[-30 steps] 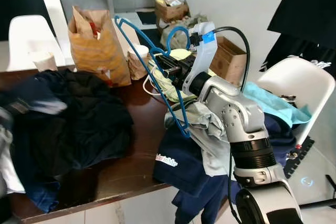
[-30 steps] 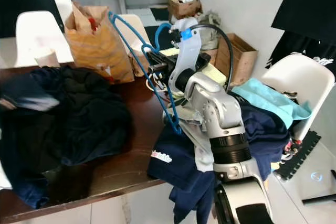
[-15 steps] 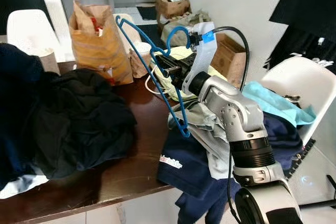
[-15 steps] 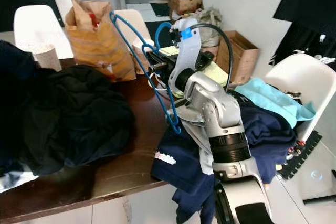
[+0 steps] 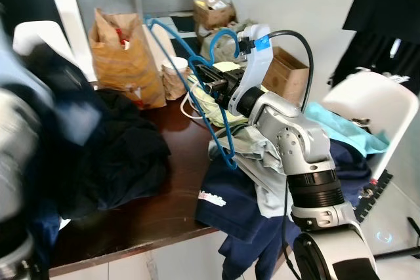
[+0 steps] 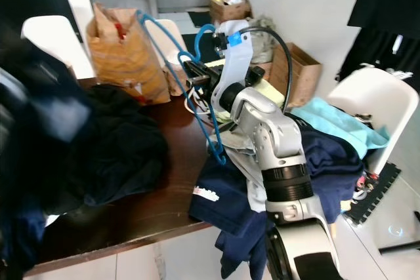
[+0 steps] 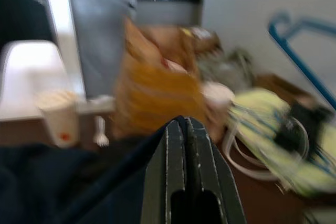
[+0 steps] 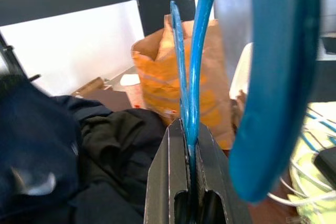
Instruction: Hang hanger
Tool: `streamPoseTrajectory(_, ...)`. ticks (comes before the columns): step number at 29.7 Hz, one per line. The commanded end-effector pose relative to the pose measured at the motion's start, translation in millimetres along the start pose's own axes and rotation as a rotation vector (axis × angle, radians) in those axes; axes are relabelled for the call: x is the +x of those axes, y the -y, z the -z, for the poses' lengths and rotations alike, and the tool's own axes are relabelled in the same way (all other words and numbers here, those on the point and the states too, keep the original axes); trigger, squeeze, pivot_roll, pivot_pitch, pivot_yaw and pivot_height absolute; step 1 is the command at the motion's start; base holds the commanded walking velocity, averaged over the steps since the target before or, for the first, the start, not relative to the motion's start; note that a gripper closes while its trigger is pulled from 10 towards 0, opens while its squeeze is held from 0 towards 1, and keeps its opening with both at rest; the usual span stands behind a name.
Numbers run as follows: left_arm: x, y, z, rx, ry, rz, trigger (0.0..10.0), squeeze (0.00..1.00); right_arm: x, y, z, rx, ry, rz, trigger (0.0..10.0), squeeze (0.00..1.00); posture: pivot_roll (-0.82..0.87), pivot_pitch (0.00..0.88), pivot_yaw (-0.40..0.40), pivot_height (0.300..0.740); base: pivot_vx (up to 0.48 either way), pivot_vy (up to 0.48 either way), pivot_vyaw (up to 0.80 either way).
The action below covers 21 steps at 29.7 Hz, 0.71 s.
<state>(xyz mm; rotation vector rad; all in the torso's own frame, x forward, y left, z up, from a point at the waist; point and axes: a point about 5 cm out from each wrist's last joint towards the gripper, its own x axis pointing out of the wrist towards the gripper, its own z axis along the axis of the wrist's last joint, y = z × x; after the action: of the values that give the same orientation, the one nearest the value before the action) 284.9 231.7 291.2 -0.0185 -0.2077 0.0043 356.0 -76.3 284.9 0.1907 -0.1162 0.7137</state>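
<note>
Dark clothes (image 5: 118,155) (heaped) and paper bag (image 5: 125,57) crowd the table (image 5: 164,211).

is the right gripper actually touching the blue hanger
Touching. In the right wrist view the blue hanger runs down between the right gripper fingers, which are closed on its thin bar with no gap showing.

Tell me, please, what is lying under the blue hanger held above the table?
Under the blue hanger in the right pincer lie a grey-green garment and a navy one on the brown table. The table beneath them is covered.
</note>
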Motion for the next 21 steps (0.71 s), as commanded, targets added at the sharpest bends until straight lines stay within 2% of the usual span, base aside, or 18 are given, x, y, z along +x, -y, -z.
streamPoseTrajectory(1, -2.5, 10.9, 0.7, -0.011, 0.007, 0.087, 0.0, 0.00, 0.4, -0.9, -0.7, -0.005, 0.005, -0.001, 10.0, 0.00, 0.04, 0.000, -0.001, 0.740, 0.000, 0.000, 0.00)
streamPoseTrajectory(2, -4.4, 19.5, 5.8, -0.024, -0.013, 0.155, 0.1, 0.00, 0.6, -1.0, -0.4, -0.006, 0.004, -0.001, 10.0, 0.00, 0.04, 0.000, -0.005, 0.740, 0.000, 0.000, 0.00)
streamPoseTrajectory(3, -6.4, 27.3, 8.9, -0.021, -0.018, 0.221, 0.6, 0.00, 0.9, -1.4, 0.0, -0.007, 0.002, -0.003, 10.0, 0.00, 0.05, 0.000, -0.005, 0.740, 0.000, 0.000, 0.00)
streamPoseTrajectory(4, -8.7, 35.2, 11.2, -0.031, -0.025, 0.284, 1.7, 0.00, 1.3, -2.2, 0.2, -0.007, 0.002, -0.006, 10.0, 0.00, 0.04, 0.000, -0.006, 0.740, 0.000, 0.000, 0.00)
streamPoseTrajectory(5, -11.3, 42.1, 12.7, -0.045, -0.028, 0.344, 2.2, 0.00, 1.7, -2.8, 0.3, -0.008, 0.001, -0.008, 10.0, 0.00, 0.04, 0.000, -0.007, 0.740, 0.000, 0.000, 0.00)
streamPoseTrajectory(6, -11.3, 42.1, 12.7, -0.045, -0.028, 0.344, 2.2, 0.00, 1.7, -2.8, 0.3, -0.008, 0.001, -0.008, 10.0, 0.00, 0.04, 0.000, -0.007, 0.740, 0.000, 0.000, 0.00)
streamPoseTrajectory(7, -14.7, 48.1, 14.1, -0.047, -0.037, 0.399, 3.6, 0.00, 2.1, -3.2, 0.3, -0.008, 0.001, -0.010, 10.0, 0.00, 0.04, 0.000, -0.007, 0.740, 0.000, 0.000, 0.00)
streamPoseTrajectory(8, -20.9, 54.9, 16.0, -0.053, -0.060, 0.469, 6.5, 0.00, 2.3, -3.2, 0.1, -0.009, 0.001, -0.010, 10.0, 0.00, 0.04, 0.000, -0.007, 0.740, 0.000, 0.000, 0.00)
streamPoseTrajectory(9, -20.9, 54.9, 16.0, -0.053, -0.060, 0.469, 6.5, 0.00, 2.3, -3.2, 0.1, -0.009, 0.001, -0.010, 10.0, 0.00, 0.04, 0.000, -0.007, 0.740, 0.000, 0.000, 0.00)
streamPoseTrajectory(10, -29.4, 60.9, 19.2, -0.071, -0.099, 0.547, 10.0, 0.52, 2.4, -3.1, -0.1, -0.010, 0.001, -0.010, 10.0, 0.00, 0.04, 0.000, -0.006, 0.740, 0.000, 0.000, 0.00)
streamPoseTrajectory(11, -36.1, 64.4, 21.8, -0.084, -0.130, 0.600, 10.0, 0.73, 2.4, -3.1, -0.1, -0.011, 0.000, -0.010, 10.0, 0.00, 0.04, 0.000, -0.007, 0.740, 0.000, 0.000, 0.00)
streamPoseTrajectory(12, -43.4, 65.4, 25.0, -0.083, -0.163, 0.648, 10.0, 1.00, 2.4, -3.1, 0.0, -0.012, 0.000, -0.010, 10.0, 0.00, 0.04, 0.000, -0.006, 0.740, 0.000, 0.000, 0.00)
streamPoseTrajectory(13, -43.4, 65.4, 25.0, -0.083, -0.163, 0.648, 10.0, 1.00, 2.4, -3.1, 0.0, -0.012, 0.000, -0.010, 10.0, 0.00, 0.04, 0.000, -0.006, 0.740, 0.000, 0.000, 0.00)
streamPoseTrajectory(16, -62.9, 55.8, 34.9, -0.050, -0.257, 0.705, 10.0, 1.00, 2.2, -3.2, 0.6, -0.013, -0.004, -0.012, 10.0, 0.00, 0.05, 0.000, -0.009, 0.740, 0.000, 0.000, 0.00)
streamPoseTrajectory(17, -62.9, 55.8, 34.9, -0.050, -0.257, 0.705, 10.0, 1.00, 2.2, -3.2, 0.6, -0.013, -0.004, -0.012, 10.0, 0.00, 0.05, 0.000, -0.009, 0.740, 0.000, 0.000, 0.00)
streamPoseTrajectory(18, -65.5, 46.3, 34.6, -0.036, -0.260, 0.667, 10.0, 1.00, 2.2, -3.2, 0.8, -0.013, -0.006, -0.014, 10.0, 0.00, 0.05, 0.000, -0.010, 0.740, 0.000, 0.000, 0.00)
streamPoseTrajectory(19, -65.5, 46.3, 34.6, -0.036, -0.260, 0.667, 10.0, 1.00, 2.2, -3.2, 0.8, -0.013, -0.006, -0.014, 10.0, 0.00, 0.05, 0.000, -0.010, 0.740, 0.000, 0.000, 0.00)
streamPoseTrajectory(21, -59.8, 13.7, 26.6, -0.005, -0.215, 0.457, 10.0, 1.00, 2.0, -3.1, 1.3, -0.014, -0.009, -0.017, 10.0, 0.00, 0.05, 0.000, -0.013, 0.740, 0.000, 0.000, 0.00)
